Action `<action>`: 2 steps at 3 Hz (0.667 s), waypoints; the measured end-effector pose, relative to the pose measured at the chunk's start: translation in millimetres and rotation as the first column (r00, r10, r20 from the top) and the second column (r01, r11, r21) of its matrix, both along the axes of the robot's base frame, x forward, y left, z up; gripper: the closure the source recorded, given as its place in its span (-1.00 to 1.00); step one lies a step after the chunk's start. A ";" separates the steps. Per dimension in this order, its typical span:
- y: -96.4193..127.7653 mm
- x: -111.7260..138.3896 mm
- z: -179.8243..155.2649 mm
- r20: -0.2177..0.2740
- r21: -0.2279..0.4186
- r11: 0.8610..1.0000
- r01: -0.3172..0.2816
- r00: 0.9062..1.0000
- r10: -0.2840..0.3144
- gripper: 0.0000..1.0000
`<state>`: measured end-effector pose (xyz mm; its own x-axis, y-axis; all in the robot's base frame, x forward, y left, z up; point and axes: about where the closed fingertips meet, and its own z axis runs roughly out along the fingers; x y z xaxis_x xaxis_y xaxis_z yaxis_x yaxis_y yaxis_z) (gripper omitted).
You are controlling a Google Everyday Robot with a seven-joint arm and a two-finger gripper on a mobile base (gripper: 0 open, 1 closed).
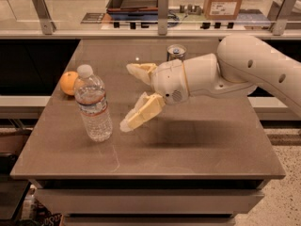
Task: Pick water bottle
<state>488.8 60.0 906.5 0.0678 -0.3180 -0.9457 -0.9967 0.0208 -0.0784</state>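
Here, the gripper point(127, 96) hangs low over a grey-brown table point(202, 145), its jaws released and spread wide, nothing held between them. The two cream fingers point(145, 110) point toward the water bottle point(94, 105), which stands upright on the table just beyond the fingertips, facing the open mouth of the jaws. A narrow strip of bare tabletop separates it from the lower fingertip. The bottle is clear and ribbed, with a white cap and a pale label band. Past the bottle, on the side away from the jaws, an orange point(67, 83) rests on the table, partly hidden by the bottle's shoulder. Behind the jaws, beyond the white wrist housing, a silver drink can point(176, 52) stands near the table's far edge, well apart from the bottle.
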 end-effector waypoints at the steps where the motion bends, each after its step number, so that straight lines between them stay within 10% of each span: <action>1: 15.7 -5.5 -6.9 -0.004 0.049 0.999 -0.019 1.000 0.019 -1.00; 2: 31.4 -12.5 -7.4 0.004 0.093 0.995 -0.034 0.999 0.033 -1.00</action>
<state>476.3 91.4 899.2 0.0795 -0.2261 -0.9709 -0.9967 -0.0052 -0.0804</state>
